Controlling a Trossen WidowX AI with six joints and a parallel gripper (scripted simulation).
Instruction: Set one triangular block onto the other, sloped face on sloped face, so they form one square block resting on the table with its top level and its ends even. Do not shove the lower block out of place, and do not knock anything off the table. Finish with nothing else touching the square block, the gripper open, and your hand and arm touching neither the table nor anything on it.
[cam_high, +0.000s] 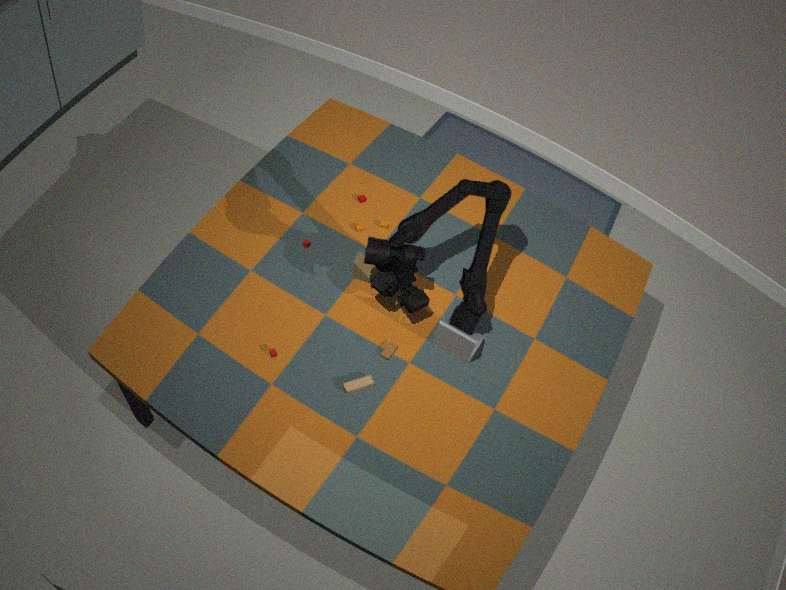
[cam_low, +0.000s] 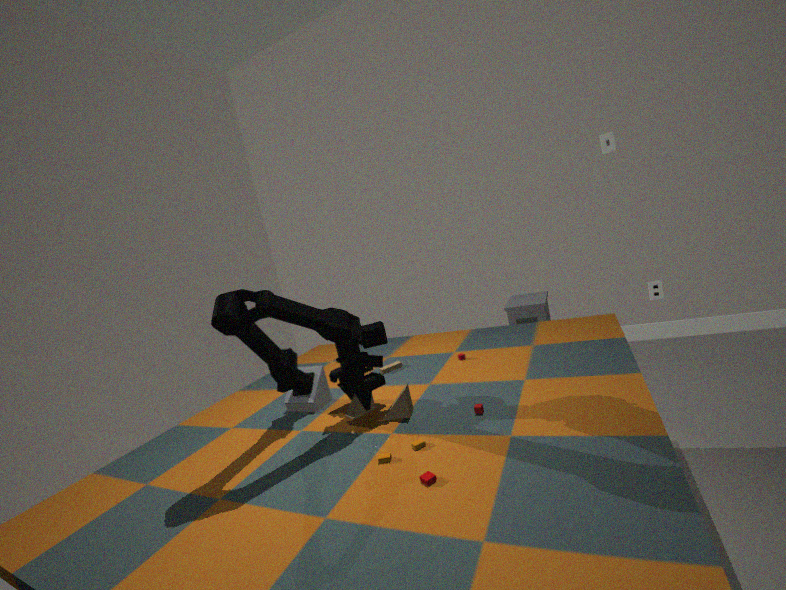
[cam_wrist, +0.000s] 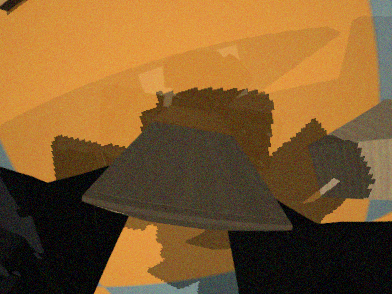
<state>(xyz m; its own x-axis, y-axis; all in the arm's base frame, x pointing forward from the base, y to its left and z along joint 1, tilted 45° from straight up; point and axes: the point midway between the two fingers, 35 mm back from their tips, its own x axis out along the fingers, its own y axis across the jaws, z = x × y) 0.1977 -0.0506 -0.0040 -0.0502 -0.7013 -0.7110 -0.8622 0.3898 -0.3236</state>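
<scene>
One grey triangular block (cam_wrist: 187, 174) (cam_low: 357, 407) rests on an orange square, sloped face up, straight under my wrist camera. My gripper (cam_wrist: 186, 171) (cam_low: 358, 395) (cam_high: 398, 297) is low over it, and its two black fingers press the block's two ends, so it is shut on this block. In the top view the gripper hides the block. The other triangular block (cam_low: 399, 406) (cam_high: 360, 263) (cam_wrist: 356, 145) stands just beside it on the table, apart from the fingers.
Three small red cubes (cam_high: 361, 198) (cam_high: 306, 243) (cam_high: 273, 352) and two small yellow blocks (cam_high: 359, 226) (cam_high: 384, 223) lie scattered. Two wooden planks (cam_high: 388, 349) (cam_high: 358, 383) lie toward the front. The arm's grey base (cam_high: 453, 342) stands to the right.
</scene>
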